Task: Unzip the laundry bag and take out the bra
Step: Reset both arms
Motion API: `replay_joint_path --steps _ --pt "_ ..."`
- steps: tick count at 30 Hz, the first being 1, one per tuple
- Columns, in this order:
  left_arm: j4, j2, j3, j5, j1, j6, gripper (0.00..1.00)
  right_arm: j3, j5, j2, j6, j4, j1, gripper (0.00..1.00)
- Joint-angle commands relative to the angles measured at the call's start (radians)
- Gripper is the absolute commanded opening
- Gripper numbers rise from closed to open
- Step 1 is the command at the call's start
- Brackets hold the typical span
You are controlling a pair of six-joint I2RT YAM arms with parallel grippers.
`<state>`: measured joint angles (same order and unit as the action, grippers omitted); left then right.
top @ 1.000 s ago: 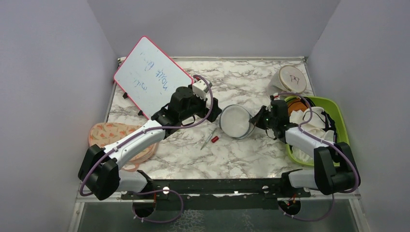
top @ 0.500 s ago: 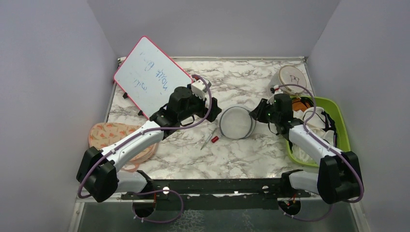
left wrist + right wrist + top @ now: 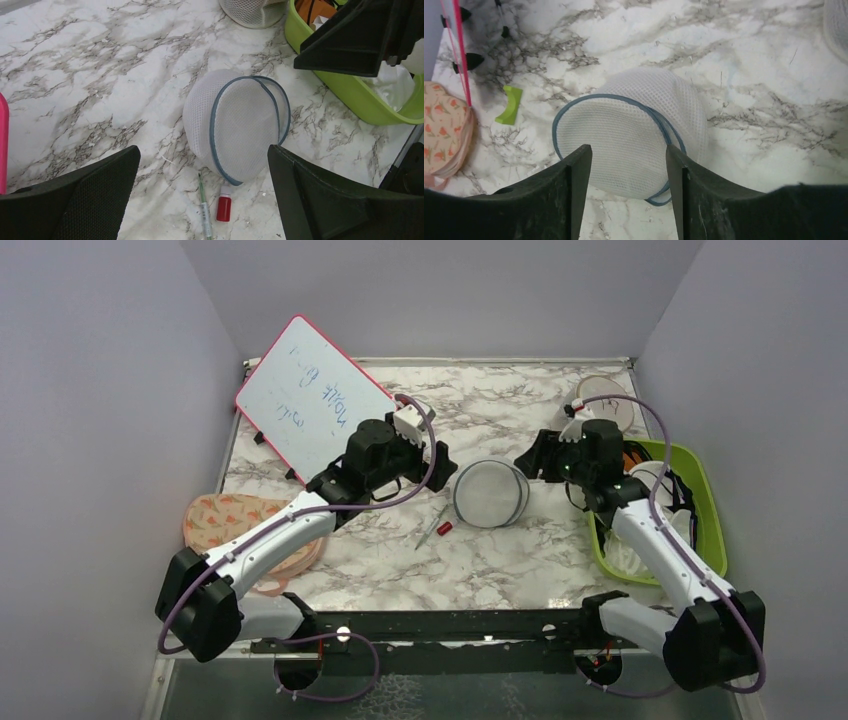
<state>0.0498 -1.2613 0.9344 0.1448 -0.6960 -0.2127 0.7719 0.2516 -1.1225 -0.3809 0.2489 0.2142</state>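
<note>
The laundry bag (image 3: 490,493), a round white mesh case with a blue-grey zipper rim, lies on the marble table between my two grippers. Its two rims stand apart in the left wrist view (image 3: 235,125) and the right wrist view (image 3: 624,125). I see nothing inside it. My left gripper (image 3: 445,465) is open just left of the bag (image 3: 204,150). My right gripper (image 3: 528,462) hovers open at the bag's right, touching nothing (image 3: 629,150). Bunched white fabric (image 3: 653,480) that looks like the bra lies in the green bin, partly behind my right arm.
A green bin (image 3: 705,502) sits at the right edge. Behind it stands a mesh case (image 3: 605,400). A red bottle (image 3: 444,528) and a pen (image 3: 430,532) lie in front of the bag. A whiteboard (image 3: 315,395) leans at back left, with a floral cloth item (image 3: 235,525) in front of it.
My right gripper has opened and drawn back and up from the bag's right rim. The bag is still tilted. The left arm has barely moved.
</note>
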Motion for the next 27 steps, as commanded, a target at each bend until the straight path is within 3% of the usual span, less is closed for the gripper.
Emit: replay_joint_path --steps 1,6,10,15,18,23,27 --pt "0.015 0.061 -0.008 -0.051 -0.002 0.032 0.96 0.071 -0.036 0.102 0.079 0.084 -0.004 0.61" --pt "0.033 0.137 -0.043 -0.171 0.014 0.07 0.99 0.106 -0.033 0.237 0.136 0.094 -0.004 0.84" --pt "0.078 0.217 -0.09 -0.267 0.036 0.095 0.99 0.082 -0.022 0.385 0.177 0.034 -0.005 0.94" --pt "0.152 0.361 -0.158 -0.42 0.044 0.132 0.99 0.06 -0.033 0.604 0.203 -0.016 -0.004 0.97" --pt "0.2 0.47 -0.183 -0.521 0.043 0.127 0.99 0.058 -0.115 0.725 0.208 -0.04 -0.004 0.97" --pt "0.234 0.584 -0.116 -0.52 0.044 0.171 0.99 0.099 -0.296 0.813 0.233 -0.02 -0.004 1.0" --pt "0.2 0.606 -0.049 -0.51 0.044 0.206 0.99 0.156 -0.335 0.785 0.23 0.028 -0.004 1.0"
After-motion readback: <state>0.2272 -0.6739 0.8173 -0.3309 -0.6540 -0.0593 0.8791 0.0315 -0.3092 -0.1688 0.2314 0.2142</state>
